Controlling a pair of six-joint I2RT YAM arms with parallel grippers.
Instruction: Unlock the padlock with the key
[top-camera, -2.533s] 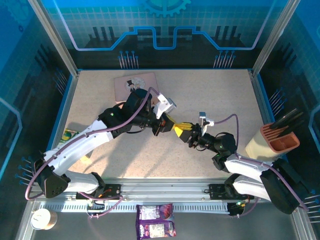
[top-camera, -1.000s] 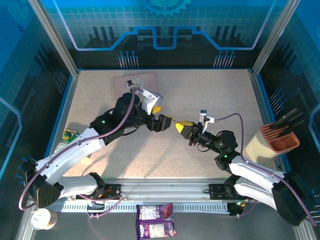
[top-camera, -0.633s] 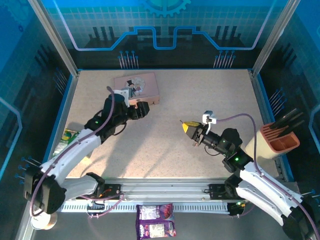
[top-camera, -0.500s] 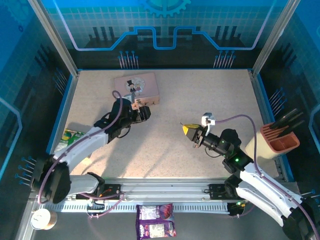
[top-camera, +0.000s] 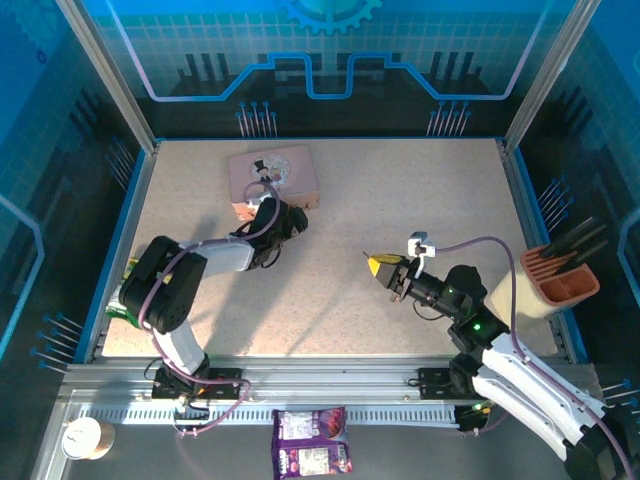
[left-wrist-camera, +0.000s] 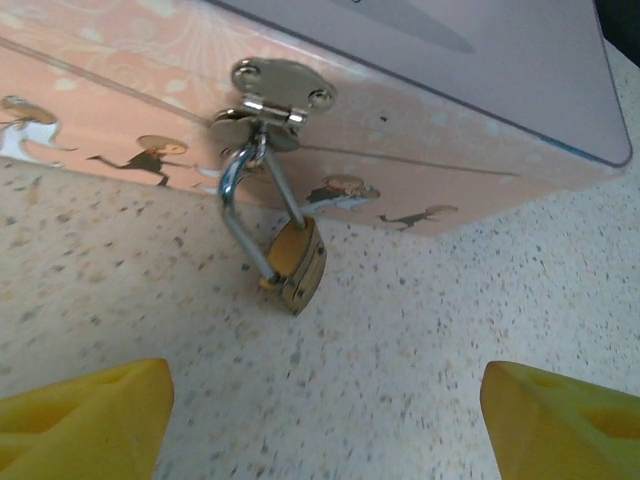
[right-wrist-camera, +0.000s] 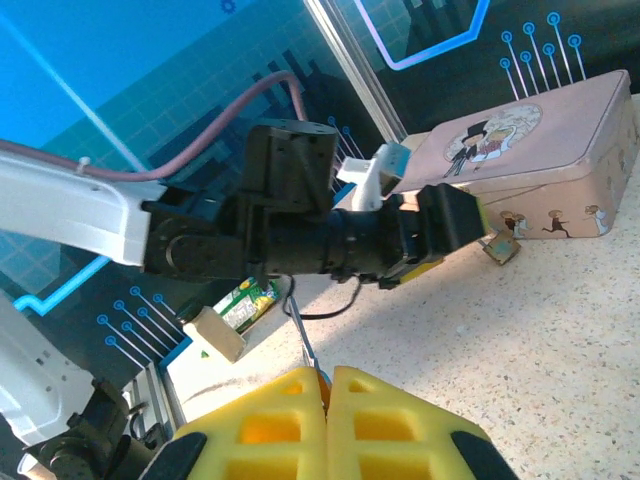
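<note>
a bench (top-camera: 420, 190) inside a blue-walled cell, seen from above and from two wrist cameras. the step in hand looks like the approach, with padlock and key not yet brought together.

the padlock (left-wrist-camera: 296, 262), small, with a brass body and a silvery shackle, hangs from the hasp (left-wrist-camera: 272, 95) on the front wall of a pink tin (left-wrist-camera: 440, 170) at the far left of the bench. its body tilts down and seems to rest on the bench. the shackle looks closed, though the view does not settle it.

the left arm (top-camera: 215, 255) is folded in close to the tin. the left jaws stand wide apart and hold nothing. their yellow fingertips (left-wrist-camera: 85, 420) sit either side of the padlock but short of it.

the right arm (top-camera: 500, 350) reaches in from the right. the right jaws are pressed together on the key (right-wrist-camera: 303, 340), a thin dark sliver sticking out beyond their tips. it points toward the tin and is well apart from the padlock.

the next move probably calls for the left jaws to close on the brass body and steady it with the keyhole exposed. then the key needs a fine, straight entry, since both parts are tiny.

containers: the pink tin is shut, so its contents are hidden. a tan holder (top-camera: 545, 285) at the right edge carries dark handled tools. a paper cup (top-camera: 82, 437) sits off the bench at the near left, and what it holds cannot be told.
</note>
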